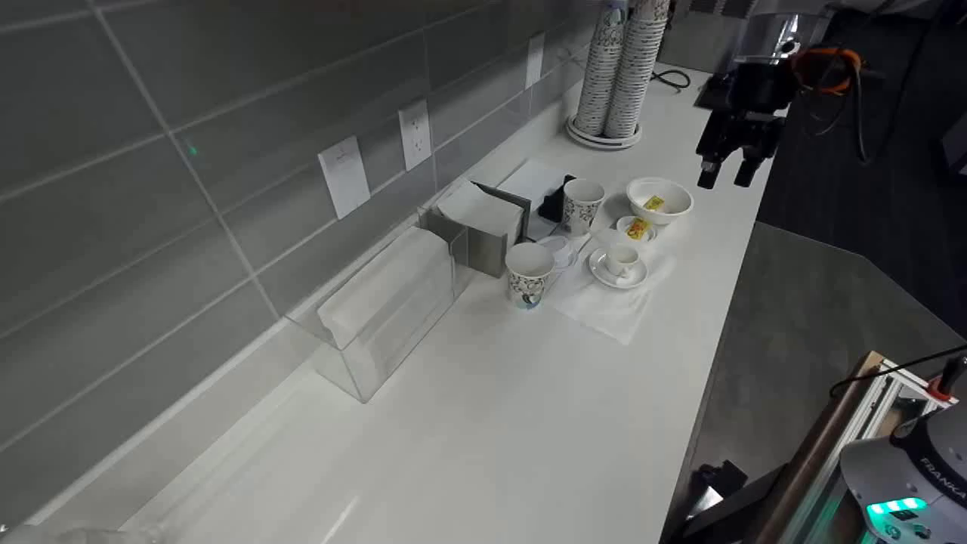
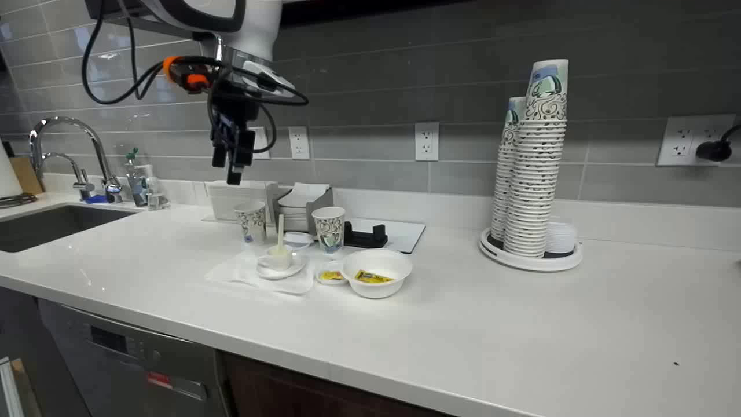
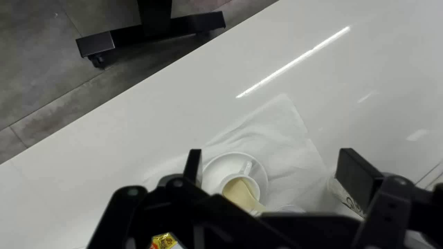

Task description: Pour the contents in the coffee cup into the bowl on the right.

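Black two-fingered gripper (image 1: 727,176) gapes wide, empty; clipping the slim pale stick (image 2: 281,230) could topple its small white handled cup (image 2: 280,262).

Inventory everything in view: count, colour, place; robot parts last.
coffee cup: one, white, on saucer
saucer: one, white, on napkin
napkin: one, white, on counter
utensil: one, pale, in coffee cup
bowl: one, white, beside dish
dish: one, white, beside bowl
packets: at least two, yellow, in bowl and dish
paper cups: two, white patterned, near napkin holder
napkin holder: one, grey, near wall
paper holder: one, clear, near wall
unidentified object: one, black, near wall
cup stacks: two, white patterned, on one white tray
sink: one, dark, in counter
faucets: two, chrome, by sink
dishwasher: one, grey, under counter
gripper: one, black, open above counter
arm: one, mostly white, above counter
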{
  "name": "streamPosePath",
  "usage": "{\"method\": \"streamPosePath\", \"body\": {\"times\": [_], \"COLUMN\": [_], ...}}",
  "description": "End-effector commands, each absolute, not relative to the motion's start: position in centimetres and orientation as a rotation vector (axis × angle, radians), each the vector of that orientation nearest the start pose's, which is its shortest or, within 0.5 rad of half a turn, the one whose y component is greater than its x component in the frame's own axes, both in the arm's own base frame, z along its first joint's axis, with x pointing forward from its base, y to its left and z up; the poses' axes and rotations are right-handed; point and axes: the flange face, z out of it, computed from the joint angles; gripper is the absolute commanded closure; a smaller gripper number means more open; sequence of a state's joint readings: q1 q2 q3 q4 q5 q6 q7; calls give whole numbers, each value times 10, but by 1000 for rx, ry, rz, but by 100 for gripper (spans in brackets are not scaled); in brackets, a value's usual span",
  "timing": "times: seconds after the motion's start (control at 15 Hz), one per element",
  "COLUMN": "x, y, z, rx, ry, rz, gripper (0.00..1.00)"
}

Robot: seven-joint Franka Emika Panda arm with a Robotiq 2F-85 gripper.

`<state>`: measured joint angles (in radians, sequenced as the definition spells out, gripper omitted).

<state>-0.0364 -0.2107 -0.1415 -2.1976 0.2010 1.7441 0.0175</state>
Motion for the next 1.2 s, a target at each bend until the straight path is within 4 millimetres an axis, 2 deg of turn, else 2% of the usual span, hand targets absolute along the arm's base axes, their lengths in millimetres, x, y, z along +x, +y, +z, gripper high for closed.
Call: {"method": "streamPosePath", "body": {"times": [0.0,0.8,0.93,1.13], "x": [455,455,463,482], "y": [-66,-66,-47,-30], "z": [456,456,450,441], "rx": [-2860,-2860,-2953,-3077], "ry": [356,356,197,0], "rz": [331,331,312,249], "gripper": [0,0,0,0]}}
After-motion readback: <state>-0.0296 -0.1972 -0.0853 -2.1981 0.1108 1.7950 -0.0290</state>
